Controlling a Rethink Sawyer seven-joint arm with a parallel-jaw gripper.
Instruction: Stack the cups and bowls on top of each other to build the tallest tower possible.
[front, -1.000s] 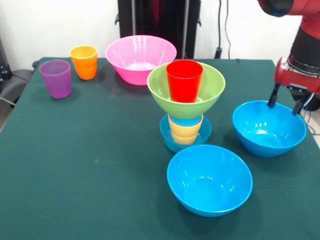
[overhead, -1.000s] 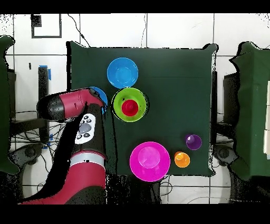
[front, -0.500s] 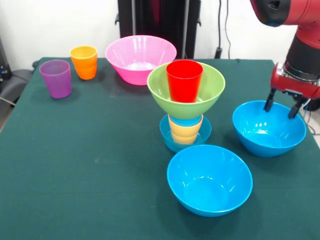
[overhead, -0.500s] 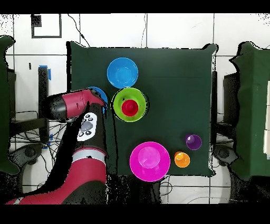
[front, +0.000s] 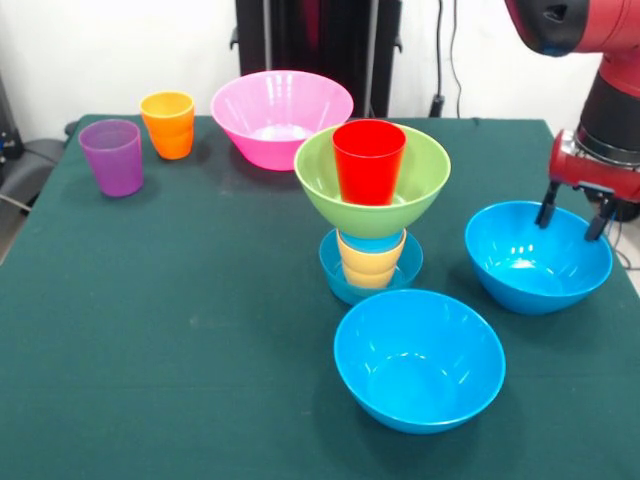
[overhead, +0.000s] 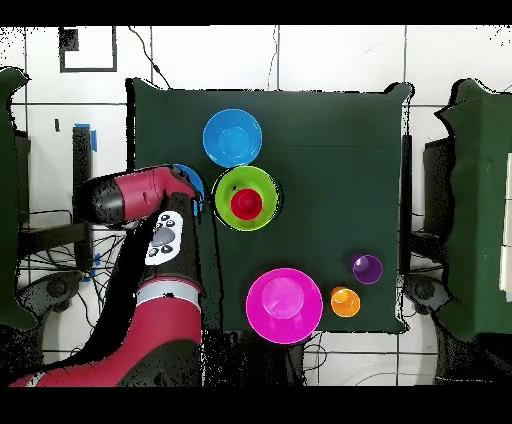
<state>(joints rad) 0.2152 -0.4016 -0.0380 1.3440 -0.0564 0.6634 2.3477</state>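
The tower stands mid-table: a small blue bowl at the base, a yellow-orange cup, a sliver of a light blue cup, a green bowl and a red cup on top. From above it shows as the green bowl with the red cup in it. My gripper is open and empty at the far rim of the right blue bowl. I cannot tell whether it touches the rim. In the overhead view the arm hides the gripper and most of that bowl.
A second large blue bowl sits in front of the tower. A pink bowl, an orange cup and a purple cup stand at the far left.
My gripper drifted a little left, then back right, over the right blue bowl's far rim. It stayed open. Nothing else moved.
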